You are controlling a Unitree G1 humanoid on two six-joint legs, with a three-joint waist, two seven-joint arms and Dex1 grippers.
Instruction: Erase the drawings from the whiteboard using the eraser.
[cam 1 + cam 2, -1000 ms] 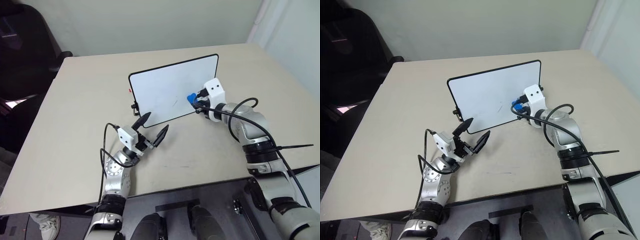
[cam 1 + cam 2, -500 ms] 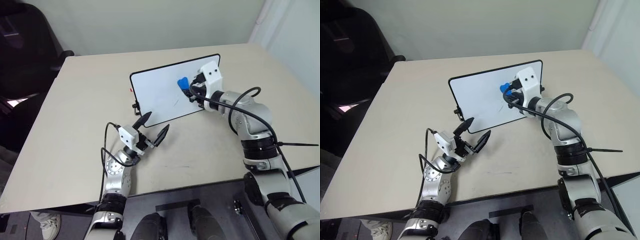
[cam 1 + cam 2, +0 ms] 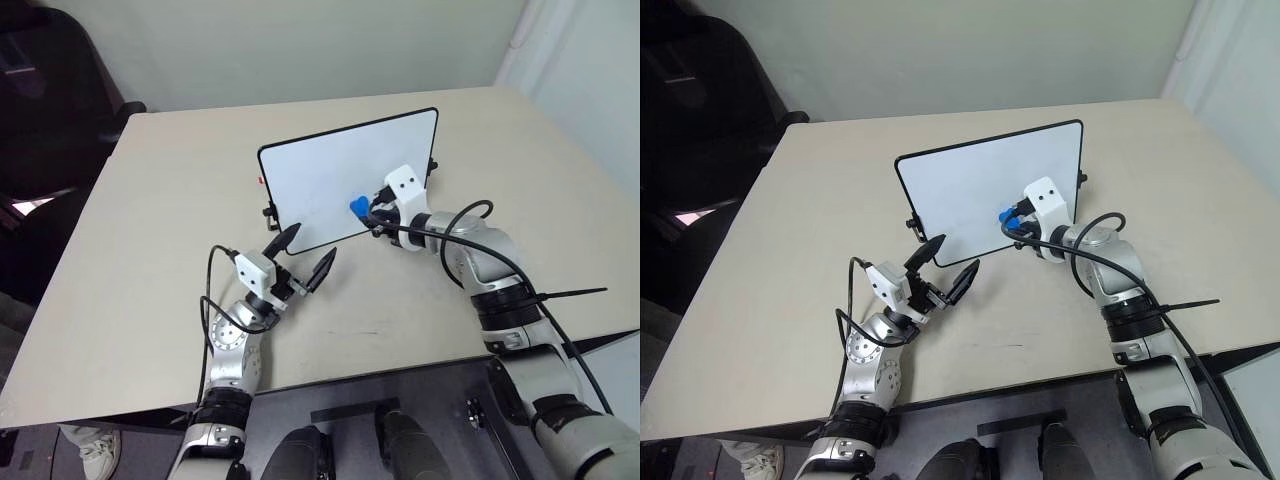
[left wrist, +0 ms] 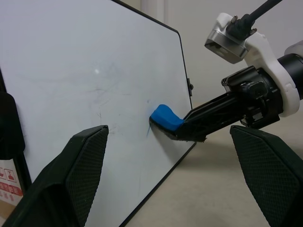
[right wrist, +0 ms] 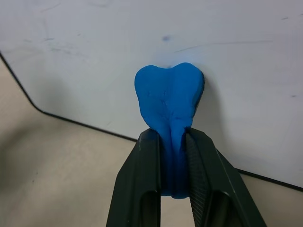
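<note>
The whiteboard (image 3: 320, 175) stands tilted on the tan table, its black frame resting on small feet. My right gripper (image 3: 366, 213) is shut on the blue eraser (image 3: 358, 207), which presses against the board's lower middle. In the right wrist view the eraser (image 5: 169, 94) bulges out between the black fingers (image 5: 142, 175) and touches the white surface. The drawings show as a thin faint stroke (image 5: 222, 44) and a tiny blue dot (image 5: 165, 38) just past the eraser. My left gripper (image 3: 315, 241) is open and holds nothing, in front of the board's lower left corner.
The tan table (image 3: 150, 250) has bare room all round the board. A dark chair (image 3: 50, 110) stands off its left side. A black cable (image 3: 470, 215) loops over my right forearm. The table's front edge runs close below both arms.
The right gripper carried the eraser up and left across the board, then down to the board's lower middle, left of where it began. The left gripper has not moved.
</note>
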